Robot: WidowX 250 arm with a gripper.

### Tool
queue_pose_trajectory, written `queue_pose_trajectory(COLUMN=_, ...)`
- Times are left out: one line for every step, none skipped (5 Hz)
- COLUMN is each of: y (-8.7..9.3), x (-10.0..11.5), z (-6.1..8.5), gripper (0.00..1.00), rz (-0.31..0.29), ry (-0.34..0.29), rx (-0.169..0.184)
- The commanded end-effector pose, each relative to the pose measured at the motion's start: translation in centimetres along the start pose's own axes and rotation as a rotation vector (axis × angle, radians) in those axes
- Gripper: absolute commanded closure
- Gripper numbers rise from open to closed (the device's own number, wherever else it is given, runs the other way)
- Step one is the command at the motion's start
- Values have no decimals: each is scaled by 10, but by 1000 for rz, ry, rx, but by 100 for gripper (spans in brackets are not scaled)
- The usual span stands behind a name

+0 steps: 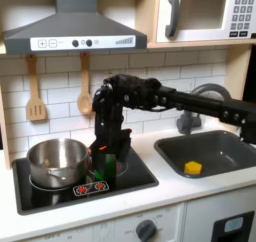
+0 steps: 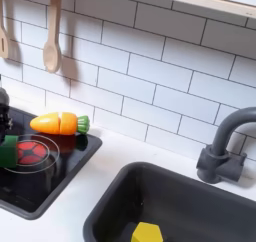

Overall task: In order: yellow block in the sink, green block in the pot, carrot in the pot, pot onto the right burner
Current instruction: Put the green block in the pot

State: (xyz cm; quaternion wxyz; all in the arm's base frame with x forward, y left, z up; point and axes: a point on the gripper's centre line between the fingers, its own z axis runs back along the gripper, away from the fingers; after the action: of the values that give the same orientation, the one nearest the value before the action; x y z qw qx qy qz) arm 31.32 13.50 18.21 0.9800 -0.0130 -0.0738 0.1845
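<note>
First exterior view: the hand is down on the stove at the green block, just right of the pot; I cannot tell whether its fingers grip. In both exterior views the yellow block lies in the sink. Second exterior view: the carrot lies at the stove's back edge.

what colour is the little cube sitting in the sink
Yellow. The small plain cube lies in the dark grey sink basin, clearest in the first exterior view.
</note>
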Motion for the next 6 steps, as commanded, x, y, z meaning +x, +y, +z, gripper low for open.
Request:
queue_pose_trajectory(y=-24, x=9, z=0, gripper=0, rz=-18, ry=-26, rx=-14)
queue_pose_trajectory(y=-30, x=14, z=0, gripper=0, rz=-25, ry=-28, rx=-12)
queue_pose_trajectory(y=-29, x=18, z=0, gripper=0, rz=-11, ry=-27, rx=-9)
queue_pose_trajectory(y=-26, x=22, z=-4, gripper=0, rz=-4, ry=-11, rx=-6)
queue_pose_trajectory(y=-25, x=25, z=-5, gripper=0, rz=-2, ry=-6, rx=-8)
queue_pose_trajectory(y=-28, x=25, z=-11, gripper=0, rz=-11, ry=7, rx=-8)
